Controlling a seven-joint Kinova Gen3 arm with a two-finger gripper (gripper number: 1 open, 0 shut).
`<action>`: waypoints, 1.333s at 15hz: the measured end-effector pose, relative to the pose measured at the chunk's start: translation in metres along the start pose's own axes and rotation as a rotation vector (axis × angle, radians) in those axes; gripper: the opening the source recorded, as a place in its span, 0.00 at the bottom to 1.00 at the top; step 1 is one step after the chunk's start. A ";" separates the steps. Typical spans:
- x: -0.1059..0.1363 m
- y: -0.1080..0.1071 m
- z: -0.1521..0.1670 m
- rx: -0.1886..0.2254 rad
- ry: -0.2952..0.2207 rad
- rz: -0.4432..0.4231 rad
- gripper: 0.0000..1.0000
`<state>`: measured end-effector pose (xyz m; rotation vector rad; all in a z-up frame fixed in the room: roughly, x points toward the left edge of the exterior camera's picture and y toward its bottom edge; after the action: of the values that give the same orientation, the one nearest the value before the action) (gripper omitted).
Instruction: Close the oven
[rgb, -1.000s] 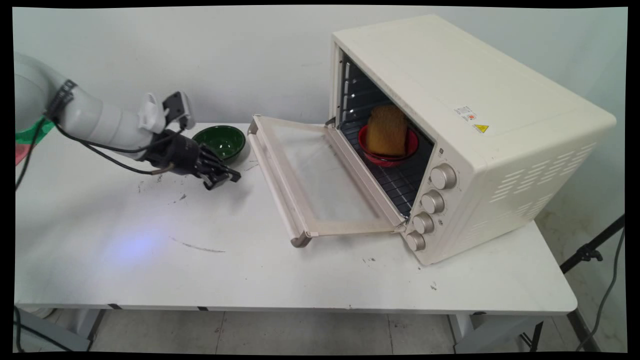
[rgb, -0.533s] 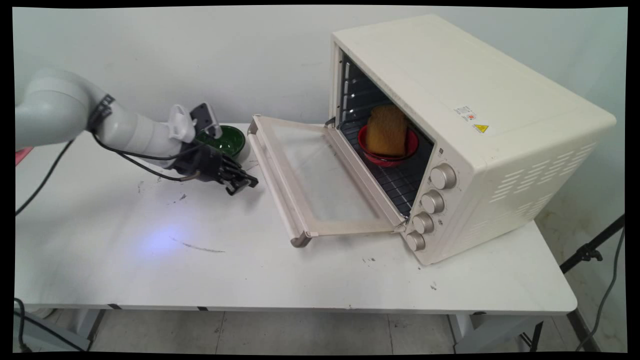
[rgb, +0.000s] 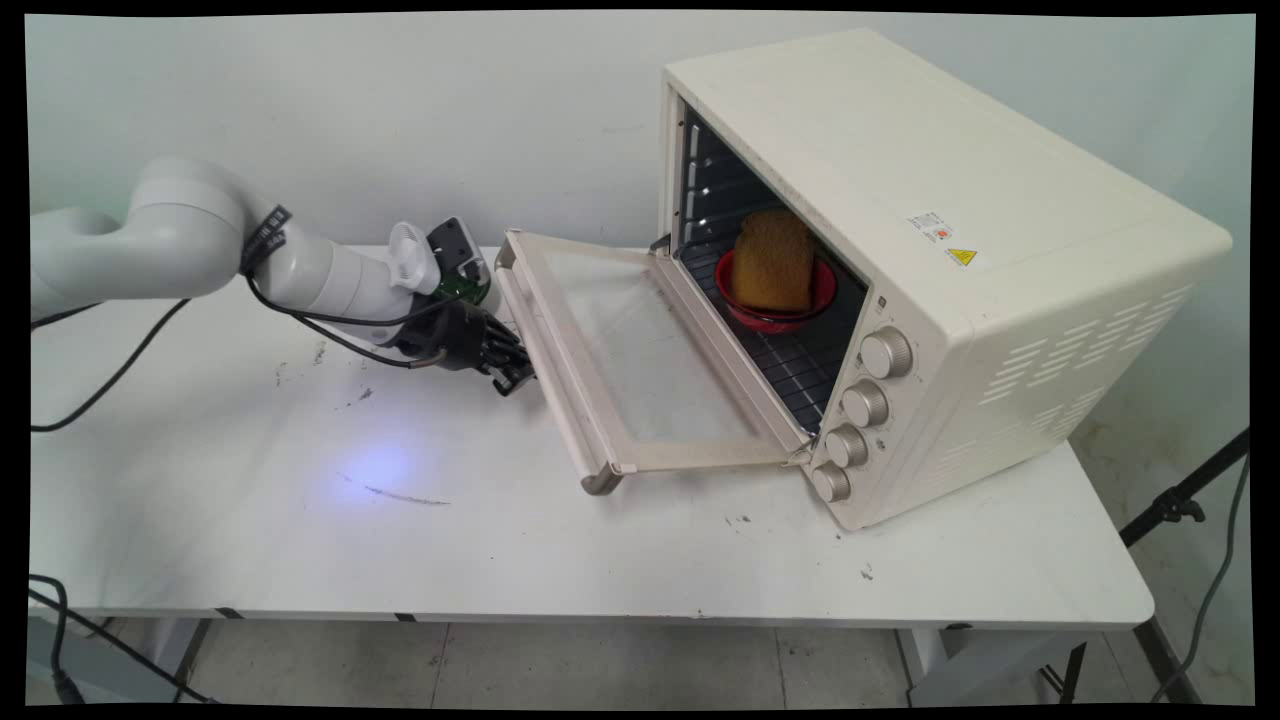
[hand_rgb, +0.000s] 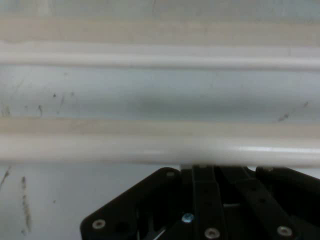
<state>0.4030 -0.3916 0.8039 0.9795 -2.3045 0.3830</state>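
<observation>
- The pincer (rgb: 512, 375) is low over the desk (rgb: 500, 540), right at the handle bar (rgb: 545, 370) on the outer edge of the open oven door (rgb: 640, 360); its fingers look pressed together with nothing between them.
- From the hand camera, the black linkage (hand_rgb: 210, 210) rises from the bottom edge and the pale handle bar (hand_rgb: 160, 150) runs straight across just past it; contact can't be made out here.
- The main view alone gives the wider scene: the cream toaster oven (rgb: 930, 270) with its door dropped flat.
- Inside, on the rack, a red bowl (rgb: 775, 300) holds a slab of toast-coloured bread (rgb: 775, 260).
- Behind the wrist, a green bowl (rgb: 465, 290) peeks out, mostly hidden by the arm.
- Four knobs (rgb: 865, 405) run down the oven's front panel.
</observation>
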 end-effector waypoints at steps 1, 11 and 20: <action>0.002 0.001 0.002 -0.001 0.003 -0.005 0.00; 0.047 0.012 -0.015 -0.019 0.062 -0.042 0.00; 0.109 0.010 -0.040 -0.024 0.139 -0.050 0.00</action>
<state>0.3525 -0.4259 0.9032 0.9663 -2.1510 0.3887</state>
